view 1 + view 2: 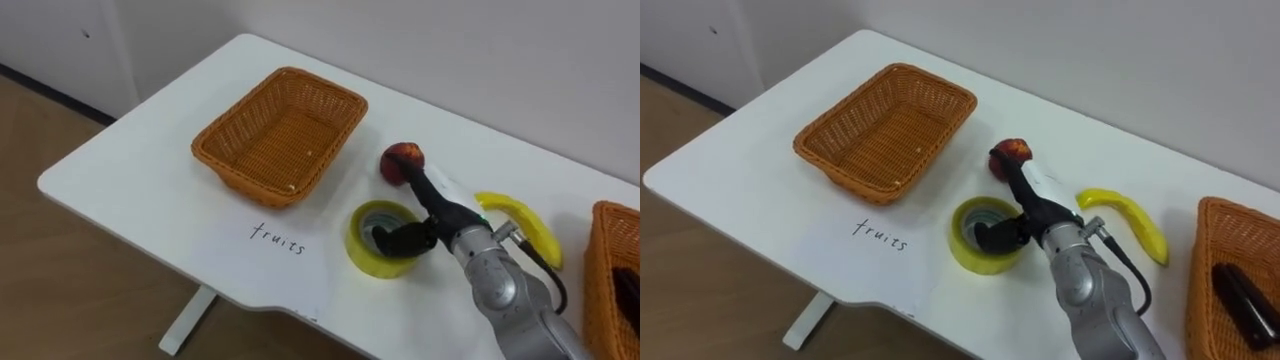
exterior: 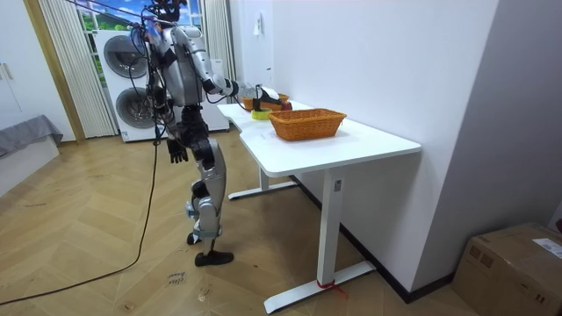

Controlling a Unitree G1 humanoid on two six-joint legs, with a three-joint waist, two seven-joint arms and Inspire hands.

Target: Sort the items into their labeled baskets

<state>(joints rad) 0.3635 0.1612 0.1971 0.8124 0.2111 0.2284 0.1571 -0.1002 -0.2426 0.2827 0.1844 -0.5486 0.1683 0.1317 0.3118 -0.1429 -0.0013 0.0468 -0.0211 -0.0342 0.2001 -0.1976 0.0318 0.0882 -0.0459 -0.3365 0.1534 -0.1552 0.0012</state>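
On the white table [image 1: 140,175], toward the robot's left, sits a wicker basket [image 1: 245,178] with a handwritten label [image 1: 278,238] on the tabletop in front of it. Between that basket and a second wicker basket [image 1: 1197,270] at the right edge lie the loose items. These are a red apple [image 1: 403,160], a roll of yellow tape [image 1: 365,250] nearer the robot, and a banana [image 1: 520,218] off to the right. The second basket holds a dark object [image 1: 1243,290], too cropped to name.

The right hand [image 1: 440,215] reaches in over the tape roll, its fingers stretched out straight toward the apple and gripping nothing. The fingertips seem to meet the fruit's near side, though contact is hard to confirm. Its thumb bends down over the roll's opening.

From the room view, the robot stands upright at the table's edge with washing machines [image 2: 132,61] behind it. The left hand [image 2: 178,152] hangs beside its hip, and its fingers are open.
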